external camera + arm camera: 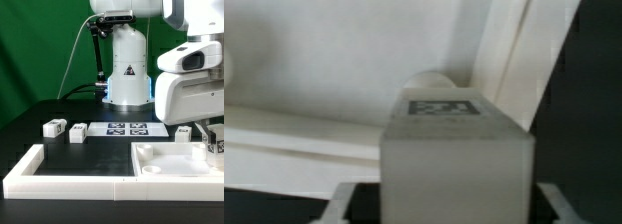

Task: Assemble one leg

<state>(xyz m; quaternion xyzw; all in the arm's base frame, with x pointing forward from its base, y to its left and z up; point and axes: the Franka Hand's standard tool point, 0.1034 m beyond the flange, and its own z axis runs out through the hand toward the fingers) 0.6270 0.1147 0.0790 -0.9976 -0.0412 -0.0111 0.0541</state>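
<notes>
White leg [452, 150] sits clamped in the gripper [212, 142] over the square tray [150, 151].

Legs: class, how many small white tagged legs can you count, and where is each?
4. Two legs lie at the exterior view's left of the marker board, one at its right, and the held leg in the gripper, mostly hidden in the exterior view.

A green cloth backdrop [40, 45] fills the rear, unevenly lit, behind a matte black worktop [30, 112] spanning the scene.
</notes>
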